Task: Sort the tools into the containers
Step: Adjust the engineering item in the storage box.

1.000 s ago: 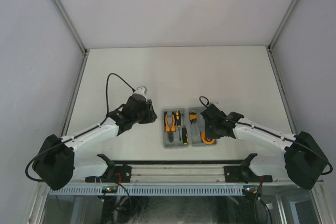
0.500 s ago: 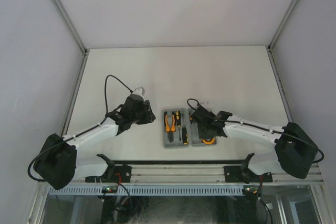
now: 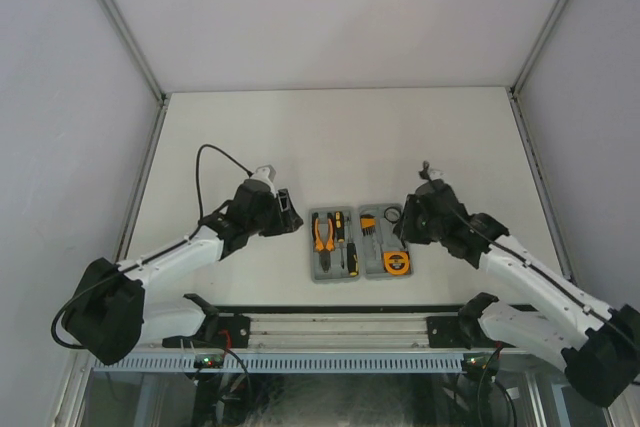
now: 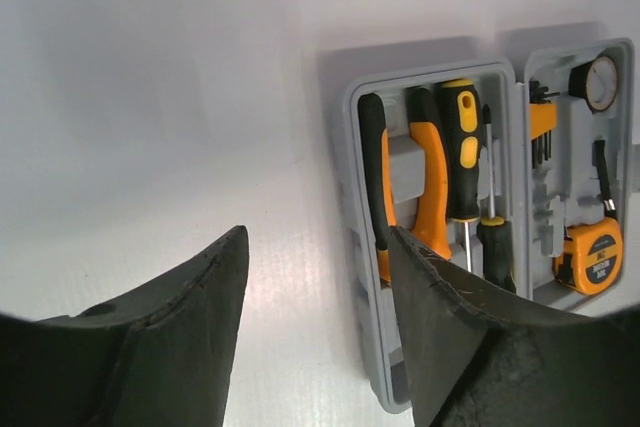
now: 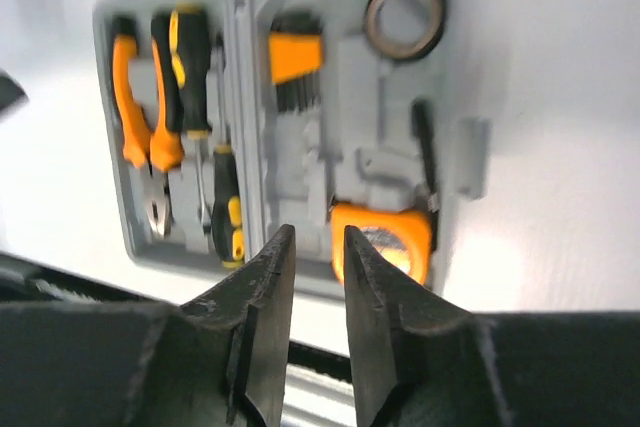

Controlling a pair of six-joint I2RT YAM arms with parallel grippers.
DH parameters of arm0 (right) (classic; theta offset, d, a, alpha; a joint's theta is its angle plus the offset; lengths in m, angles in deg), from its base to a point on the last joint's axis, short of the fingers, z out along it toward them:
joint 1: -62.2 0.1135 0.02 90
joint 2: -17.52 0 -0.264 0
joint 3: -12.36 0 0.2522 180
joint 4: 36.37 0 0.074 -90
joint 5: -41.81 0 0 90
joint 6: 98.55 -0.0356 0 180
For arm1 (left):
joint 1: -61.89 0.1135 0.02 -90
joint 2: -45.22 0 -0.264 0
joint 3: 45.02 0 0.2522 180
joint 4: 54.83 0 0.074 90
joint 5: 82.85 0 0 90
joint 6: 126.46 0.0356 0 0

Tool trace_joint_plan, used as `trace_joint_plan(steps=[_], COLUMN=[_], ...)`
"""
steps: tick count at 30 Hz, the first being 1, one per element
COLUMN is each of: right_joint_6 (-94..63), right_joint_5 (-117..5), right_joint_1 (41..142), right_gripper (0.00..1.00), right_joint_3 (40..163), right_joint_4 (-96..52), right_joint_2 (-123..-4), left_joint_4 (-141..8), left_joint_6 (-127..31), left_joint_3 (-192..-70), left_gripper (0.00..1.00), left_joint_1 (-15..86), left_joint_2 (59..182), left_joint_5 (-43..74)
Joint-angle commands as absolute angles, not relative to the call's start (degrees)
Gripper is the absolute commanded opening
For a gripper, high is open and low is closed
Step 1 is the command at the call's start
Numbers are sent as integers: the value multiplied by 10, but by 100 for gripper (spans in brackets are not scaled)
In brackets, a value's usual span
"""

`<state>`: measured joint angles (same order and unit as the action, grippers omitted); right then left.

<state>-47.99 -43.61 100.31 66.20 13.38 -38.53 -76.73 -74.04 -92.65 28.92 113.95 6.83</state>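
A: Where's the kit rn?
B: All inside the tool case [image 3: 325,272], which lies open and flat on the worktop [image 3: 340,137]. In the case's left half: the pliers [image 3: 322,232] + both screwdrivers [image 3: 340,220]. In its right half: the hex-key set [image 3: 368,224], ring [image 3: 390,214] and tape measure [image 3: 397,262].
A: Why laid like that?
B: Each sits in a moulded recess cut to its shape, prob. so nothing rattles & the halves can fold shut. Hex keys are beside the hinge, the ring at that half's far outer corner, the tape at its near outer corner.
A: And the arms?
B: The left pincer [image 3: 292,217] hangs just off the case's left side, over bare worktop. Its fingers are well apart w/ nothing btw them. The right pincer [image 3: 405,223] is above the case's right edge, fingers nearly together w/ a slim gap, also empty.
A: Why there?
B: My read: no loose tool shows outside the case, so there's nothing to carry. Sorting looks done. Shutting the case may remain, can't tell if wanted.
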Motion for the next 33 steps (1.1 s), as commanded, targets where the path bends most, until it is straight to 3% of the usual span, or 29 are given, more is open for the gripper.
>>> trace_joint_plan(steps=[1, 11, 22, 31, 33], right_joint_6=[-432, -378, -362, -352, -357], right_joint_5=[-494, -644, -676, -675, -683], right_joint_1=[908, 744, 709, 707, 706], right_gripper=[27, 33, 26, 26, 21], right_joint_3=[671, 611, 587, 580, 572], right_joint_4=[111, 10, -23, -26, -39], right_joint_2=[-365, -442, -516, -536, -534], left_joint_4=[-708, -618, -607, -612, -612], left_joint_6=[-769, -802, -803, -800, -800], left_joint_3=[-906, -863, -855, -854, -853], left_gripper=[64, 71, 71, 70, 69], left_joint_1=[292, 292, 292, 292, 292], left_joint_2=[1130, 1160, 1170, 1171, 1171], left_joint_5=[111, 166, 176, 173, 172])
